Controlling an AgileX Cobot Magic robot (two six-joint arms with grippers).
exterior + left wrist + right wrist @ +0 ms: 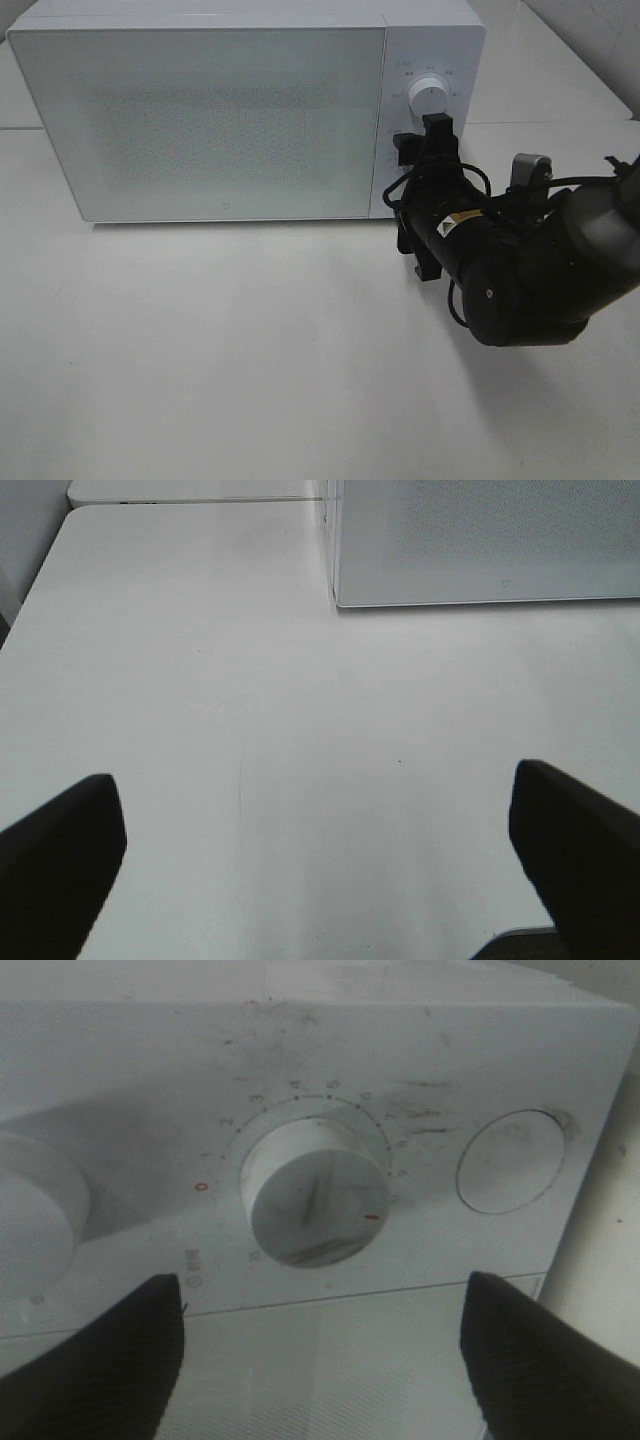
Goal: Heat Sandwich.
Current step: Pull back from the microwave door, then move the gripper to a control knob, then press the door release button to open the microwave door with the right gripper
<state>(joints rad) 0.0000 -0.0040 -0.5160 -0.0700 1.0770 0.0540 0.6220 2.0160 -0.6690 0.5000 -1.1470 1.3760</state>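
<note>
The white microwave (220, 110) stands at the back of the table with its door shut. The sandwich is hidden or out of view. My right gripper (421, 140) is at the microwave's control panel, below the upper knob (428, 95). In the right wrist view the gripper (320, 1360) is open, its dark fingers (100, 1360) wide apart just short of the timer knob (318, 1200), not touching it. The knob's red mark sits off the red zero. My left gripper (320, 860) is open and empty over bare table, left of the microwave's front corner (340, 600).
A second knob (35, 1210) and a round button (510, 1160) flank the timer knob. The right arm's dark body (530, 270) hangs over the table's right side. The white tabletop (220, 340) lies in front of the microwave.
</note>
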